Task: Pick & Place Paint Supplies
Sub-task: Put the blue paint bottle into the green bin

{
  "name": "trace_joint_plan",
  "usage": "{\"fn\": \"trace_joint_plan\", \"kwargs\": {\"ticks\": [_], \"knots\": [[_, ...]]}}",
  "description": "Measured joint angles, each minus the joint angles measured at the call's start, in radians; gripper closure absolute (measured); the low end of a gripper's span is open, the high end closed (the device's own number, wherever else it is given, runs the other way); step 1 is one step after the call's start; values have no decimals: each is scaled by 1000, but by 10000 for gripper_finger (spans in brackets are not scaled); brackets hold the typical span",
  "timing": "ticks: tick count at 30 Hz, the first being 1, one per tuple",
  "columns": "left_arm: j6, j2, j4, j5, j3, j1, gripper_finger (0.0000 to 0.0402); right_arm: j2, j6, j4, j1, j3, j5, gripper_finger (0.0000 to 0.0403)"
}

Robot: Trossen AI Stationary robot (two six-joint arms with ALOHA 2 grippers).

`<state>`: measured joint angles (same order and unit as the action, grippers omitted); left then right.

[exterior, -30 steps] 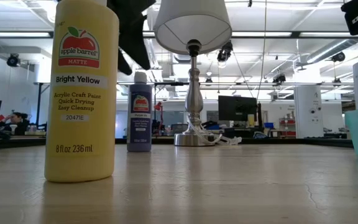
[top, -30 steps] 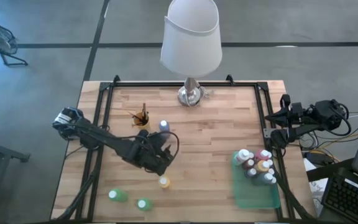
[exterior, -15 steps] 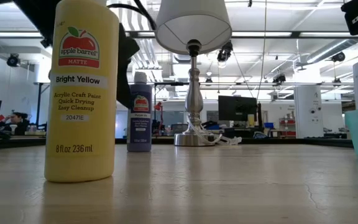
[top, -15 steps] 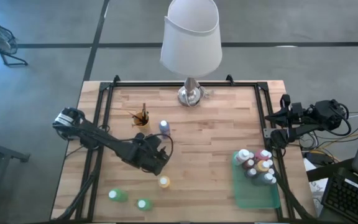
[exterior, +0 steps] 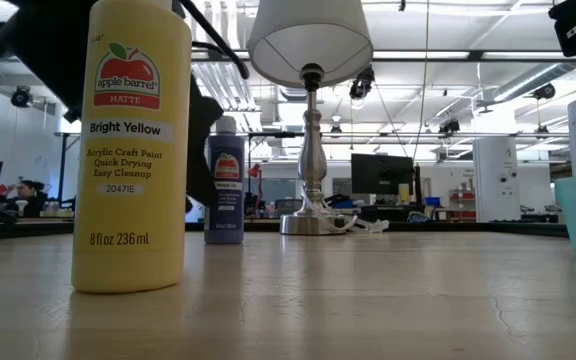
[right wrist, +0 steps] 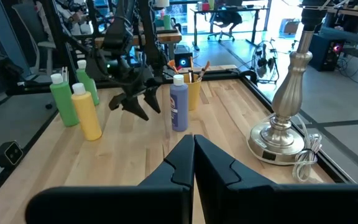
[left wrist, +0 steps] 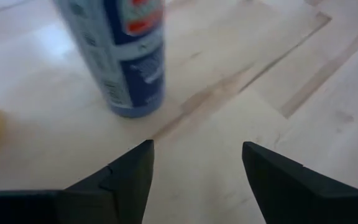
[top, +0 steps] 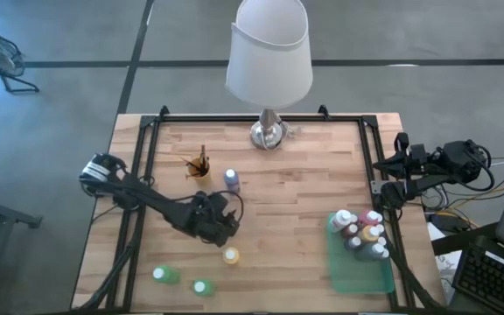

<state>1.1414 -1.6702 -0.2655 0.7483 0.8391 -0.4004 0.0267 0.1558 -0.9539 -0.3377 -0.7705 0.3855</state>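
Note:
A purple paint bottle (top: 231,180) stands on its base mid-table. A yellow one (top: 231,256) stands nearer the front, with two green ones (top: 160,275) at the front left. My left gripper (top: 227,220) hangs low and open between the purple and yellow bottles, touching nothing. In its wrist view the purple bottle (left wrist: 129,56) stands just ahead of the open fingers (left wrist: 129,171). A yellow cup of dark-handled brushes (top: 199,166) stands behind it. My right gripper (right wrist: 191,155) is shut and empty, parked off the table's right edge (top: 409,175).
A lamp with a white shade (top: 268,52) stands on its metal foot (top: 268,133) at the far middle. A green tray (top: 357,276) at the front right holds several capped bottles. Bare wood (top: 304,201) lies between the purple bottle and the tray.
My left gripper has come down toward the table and a little toward the left edge, ending low beside the purple bottle. Its fingers stay apart. No bottle has moved.

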Motion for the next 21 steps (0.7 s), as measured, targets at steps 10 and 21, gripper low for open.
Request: {"fn": "trace_joint_plan", "kwargs": {"ticks": [10, 21], "knots": [[-20, -163, 37, 10, 58, 11, 158, 0, 0, 0, 0, 0, 0, 394], [28, -229, 45, 129, 88, 41, 158, 0, 0, 0, 0, 0, 0, 394]]}}
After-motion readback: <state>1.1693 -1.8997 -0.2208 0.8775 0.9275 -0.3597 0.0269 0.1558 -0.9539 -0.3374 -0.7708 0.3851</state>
